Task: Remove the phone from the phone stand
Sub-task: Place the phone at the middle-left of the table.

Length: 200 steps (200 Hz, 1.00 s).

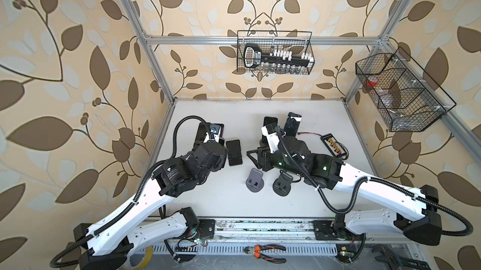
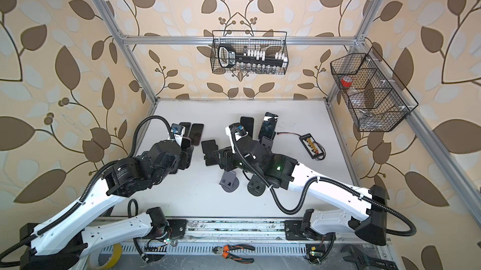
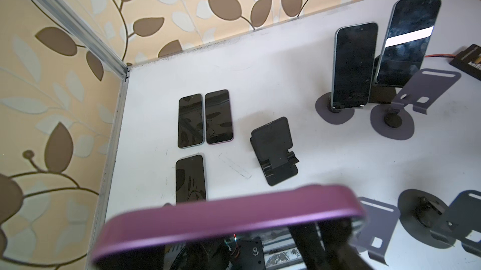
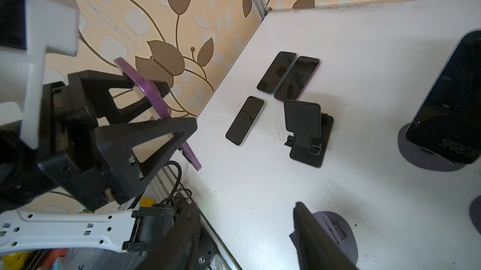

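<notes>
My left gripper (image 4: pixel 177 107) is shut on a purple phone (image 4: pixel 145 85), gripped across its side edges and held in the air over the table's left side, clear of every stand. Its purple edge (image 3: pixel 229 214) crosses the left wrist view. Two dark phones (image 3: pixel 354 65) (image 3: pixel 408 42) stand upright on phone stands at the back. A black folding stand (image 3: pixel 276 149) and a grey stand (image 3: pixel 421 94) hold nothing. My right gripper (image 4: pixel 244 206) is open over the table's middle, with only bare table between its fingers.
Three phones (image 3: pixel 190 120) (image 3: pixel 218 116) (image 3: pixel 190 177) lie flat by the left wall. Two more bare stands (image 1: pixel 255 180) (image 1: pixel 282 184) sit near the front. A connector board with wires (image 1: pixel 334 145) lies at the right. Wire baskets (image 1: pixel 274 52) (image 1: pixel 400 91) hang on the walls.
</notes>
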{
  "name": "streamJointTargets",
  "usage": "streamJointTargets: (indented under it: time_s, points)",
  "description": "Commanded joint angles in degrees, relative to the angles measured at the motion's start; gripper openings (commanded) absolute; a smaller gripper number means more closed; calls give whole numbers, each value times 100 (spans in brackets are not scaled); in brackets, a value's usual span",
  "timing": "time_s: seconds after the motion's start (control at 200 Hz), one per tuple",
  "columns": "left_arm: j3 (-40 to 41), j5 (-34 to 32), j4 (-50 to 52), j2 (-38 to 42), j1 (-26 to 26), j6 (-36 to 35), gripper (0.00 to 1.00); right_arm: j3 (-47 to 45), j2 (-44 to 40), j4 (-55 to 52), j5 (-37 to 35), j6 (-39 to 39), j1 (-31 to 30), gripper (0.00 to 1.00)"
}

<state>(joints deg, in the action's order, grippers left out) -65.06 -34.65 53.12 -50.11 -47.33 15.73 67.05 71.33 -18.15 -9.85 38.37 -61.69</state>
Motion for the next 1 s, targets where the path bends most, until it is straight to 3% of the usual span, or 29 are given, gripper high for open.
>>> streamJointTargets:
  time_s: [0.0, 0.455, 0.996]
  points:
    - [18, 85, 156, 204, 286, 212, 54, -117, 35, 99, -112, 139, -142, 58]
    - [367, 1503, 164, -26, 1663, -325, 54, 35, 421, 123, -224, 132, -670, 58]
    - [919, 2908, -672, -691, 3146, -785, 53, 111, 602, 51, -323, -14, -827, 58]
